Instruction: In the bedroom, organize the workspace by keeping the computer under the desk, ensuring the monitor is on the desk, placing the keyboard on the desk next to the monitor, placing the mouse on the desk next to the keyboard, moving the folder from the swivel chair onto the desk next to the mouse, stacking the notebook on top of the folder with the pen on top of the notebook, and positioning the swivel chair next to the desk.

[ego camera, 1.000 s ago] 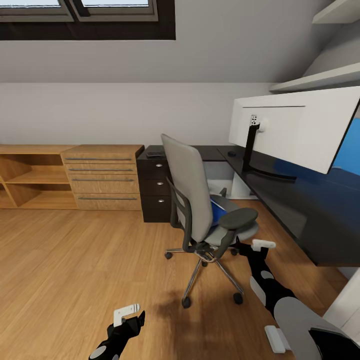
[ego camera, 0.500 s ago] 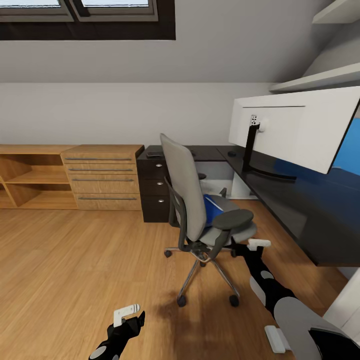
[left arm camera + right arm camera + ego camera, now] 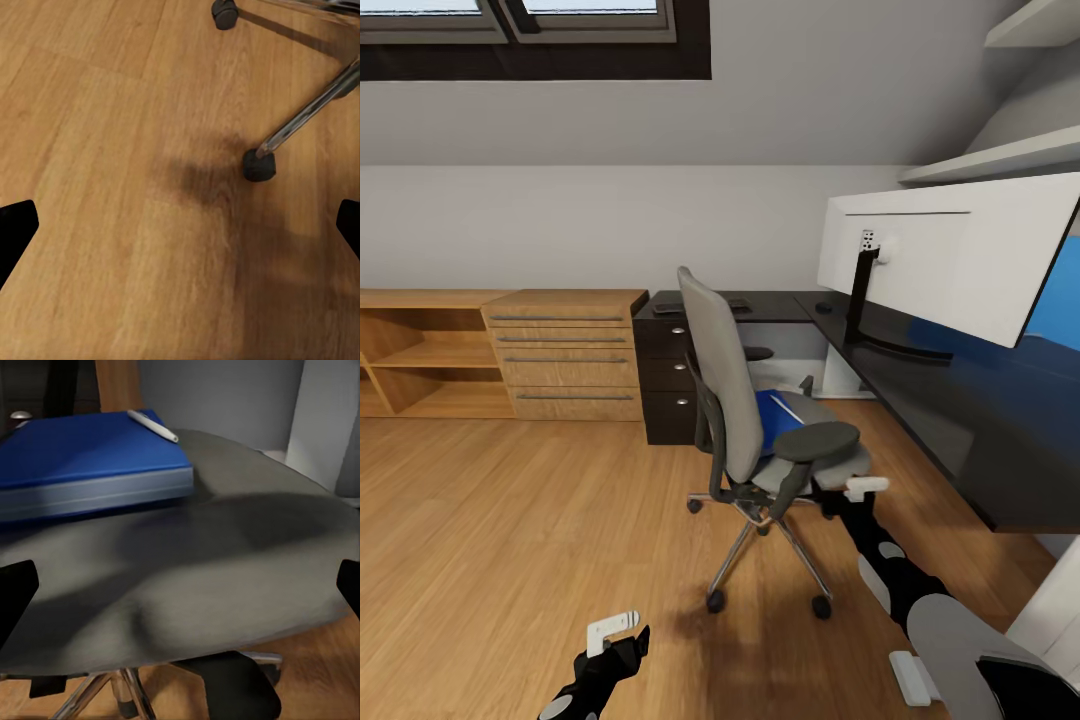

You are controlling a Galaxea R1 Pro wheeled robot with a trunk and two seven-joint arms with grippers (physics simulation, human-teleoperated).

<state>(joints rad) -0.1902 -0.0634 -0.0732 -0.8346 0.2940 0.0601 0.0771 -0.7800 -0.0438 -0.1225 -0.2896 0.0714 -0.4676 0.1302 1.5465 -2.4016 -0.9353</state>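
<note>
The grey swivel chair (image 3: pixel 735 400) stands on the wood floor in front of the black desk (image 3: pixel 930 400), its back turned toward me. A bright blue folder (image 3: pixel 772 418) lies on its seat, and a white pen (image 3: pixel 154 426) rests on the folder (image 3: pixel 82 461). My right gripper (image 3: pixel 865 487) is open at the edge of the seat (image 3: pixel 240 562), below the armrest. My left gripper (image 3: pixel 615 630) hangs open low over the floor, near a chair caster (image 3: pixel 259 166). The monitor (image 3: pixel 950 250) stands on the desk, showing its white back. A small dark mouse (image 3: pixel 824 307) lies near the desk's corner.
Black drawers (image 3: pixel 670 380) with silver knobs sit under the desk's left end. A light wooden drawer unit (image 3: pixel 565 355) and open shelves line the wall to the left. A light grey box (image 3: pixel 842 375) stands under the desk. A large blue panel (image 3: pixel 1057 310) is behind the monitor.
The chair has rolled a little to the left and turned, showing more of the blue folder. My right gripper has moved left with the seat edge. The left arm has barely moved.
</note>
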